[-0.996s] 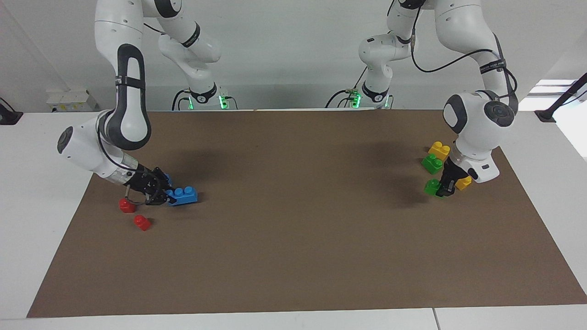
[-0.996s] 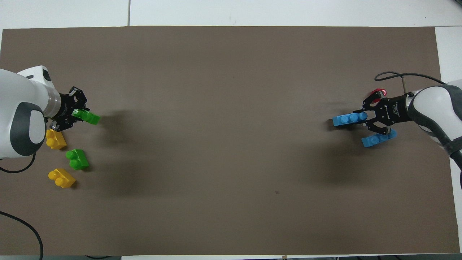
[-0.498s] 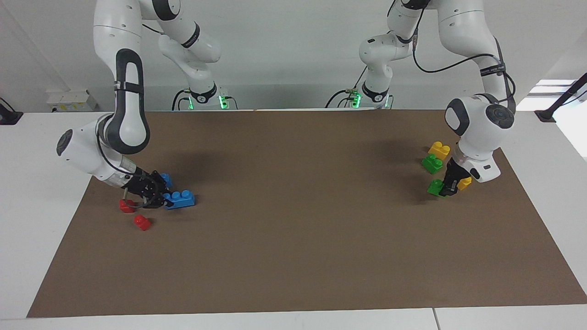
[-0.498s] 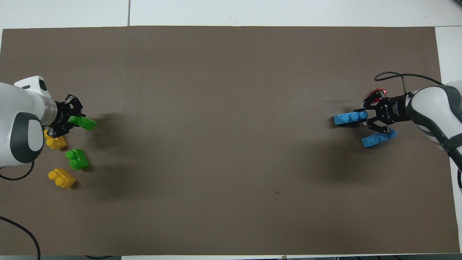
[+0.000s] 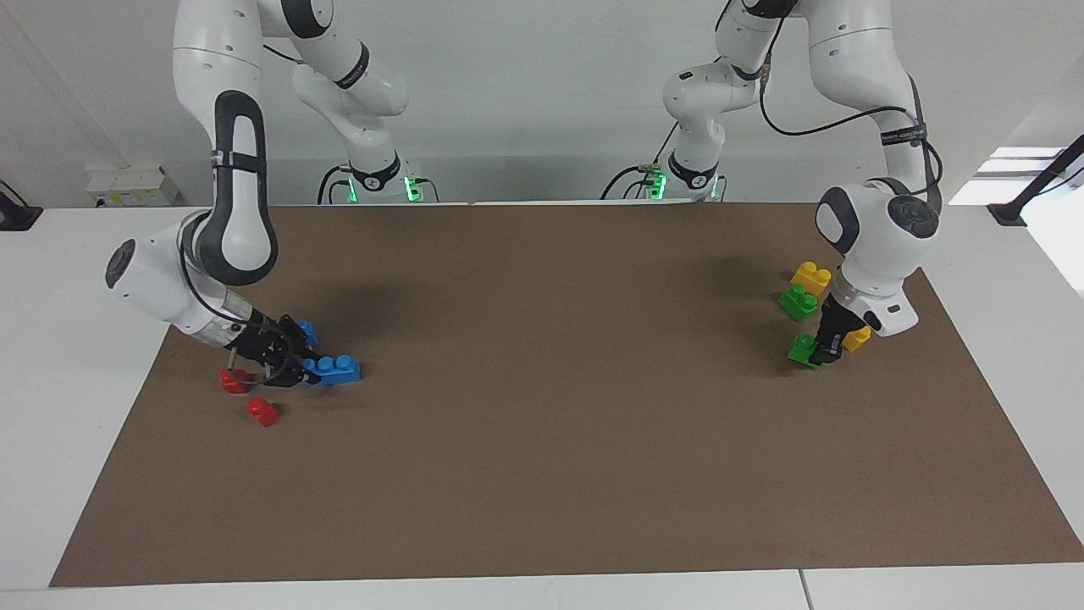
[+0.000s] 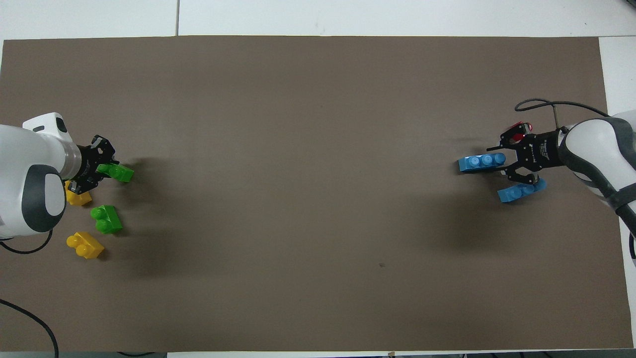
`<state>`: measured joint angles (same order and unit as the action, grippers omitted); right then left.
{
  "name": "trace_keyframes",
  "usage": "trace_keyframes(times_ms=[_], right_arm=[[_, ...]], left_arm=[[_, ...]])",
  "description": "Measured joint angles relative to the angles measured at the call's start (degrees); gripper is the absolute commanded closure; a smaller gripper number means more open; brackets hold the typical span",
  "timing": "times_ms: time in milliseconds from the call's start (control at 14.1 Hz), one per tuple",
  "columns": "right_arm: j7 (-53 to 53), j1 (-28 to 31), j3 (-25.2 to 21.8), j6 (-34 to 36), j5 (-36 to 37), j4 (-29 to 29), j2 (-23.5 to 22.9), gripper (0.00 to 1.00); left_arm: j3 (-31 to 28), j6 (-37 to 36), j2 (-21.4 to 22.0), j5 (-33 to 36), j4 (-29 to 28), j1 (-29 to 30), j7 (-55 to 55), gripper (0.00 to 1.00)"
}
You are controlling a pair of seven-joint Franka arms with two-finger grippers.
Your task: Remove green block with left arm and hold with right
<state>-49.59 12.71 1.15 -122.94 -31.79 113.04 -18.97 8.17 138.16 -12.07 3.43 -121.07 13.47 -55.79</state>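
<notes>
My left gripper [image 5: 818, 352] is shut on a green block [image 5: 801, 347] and holds it low over the brown mat, beside a yellow brick [image 5: 856, 339]. It also shows in the overhead view [image 6: 101, 167] with the green block [image 6: 118, 173]. I cannot tell whether the block touches the mat. The second green block [image 5: 798, 302] lies on the mat nearer to the robots [image 6: 106, 219]. My right gripper [image 5: 288, 369] is opening to let go of the end of a blue brick [image 5: 335, 369] at mat level at the right arm's end [image 6: 503, 163].
A second yellow brick [image 5: 810, 277] lies nearer to the robots than the loose green block. A second blue brick [image 6: 519, 191] lies beside my right gripper. Two red pieces [image 5: 233, 381] [image 5: 262, 412] lie by it. The brown mat [image 5: 542, 424] covers the table.
My left gripper has drawn back a little toward the robots and come lower with the green block. My right gripper has lowered slightly with the blue brick.
</notes>
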Motion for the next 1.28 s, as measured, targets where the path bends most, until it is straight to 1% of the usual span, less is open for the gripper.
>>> trace_keyframes(times_ms=[142, 285, 356, 427, 498, 569, 711, 782, 996, 1280], right_arm=[[0.0, 0.0, 0.0, 0.0, 0.0, -0.1, 0.0, 0.17], [0.0, 0.0, 0.0, 0.0, 0.0, -0.6, 0.0, 0.14], [0.0, 0.0, 0.0, 0.0, 0.0, -0.9, 0.1, 0.13], [-0.1, 0.0, 0.0, 0.2, 0.0, -1.1, 0.3, 0.13], [-0.3, 0.0, 0.0, 0.6, 0.0, -1.5, 0.6, 0.12], [-0.5, 0.0, 0.0, 1.4, 0.0, -2.1, 0.9, 0.06], [-0.6, 0.0, 0.0, 3.3, 0.3, -3.7, 1.8, 0.01], [-0.6, 0.0, 0.0, 4.3, 1.6, -4.7, 2.4, 0.00], [-0.7, 0.0, -0.1, 8.3, 6.2, -8.7, 4.3, 0.00], [-0.4, -0.3, 0.2, 15.3, 11.9, -15.1, 7.1, 0.00]], left_arm=[[0.0, 0.8, -0.2, -0.1, -0.4, 0.0, 0.0, 1.00], [0.0, 1.2, -0.5, -0.1, -0.8, 0.0, 0.0, 1.00], [0.0, 1.3, -0.6, -0.1, -0.8, 0.1, 0.0, 0.86], [0.0, 1.3, -0.6, -0.1, -0.8, 0.1, 0.0, 0.26], [0.0, 1.3, -0.6, -0.1, -0.8, 0.1, 0.0, 0.00], [0.0, 1.3, -0.6, -0.1, -0.8, 0.1, 0.0, 0.00], [0.1, 1.3, -0.8, -0.1, -0.8, 0.1, 0.1, 0.00], [0.2, 1.4, -0.8, -0.1, -0.8, 0.1, 0.1, 0.00], [0.7, 1.8, -0.8, -0.1, 0.2, -0.1, 0.3, 0.00], [0.9, 0.7, -0.7, 0.0, 4.4, -1.6, 1.9, 0.00]])
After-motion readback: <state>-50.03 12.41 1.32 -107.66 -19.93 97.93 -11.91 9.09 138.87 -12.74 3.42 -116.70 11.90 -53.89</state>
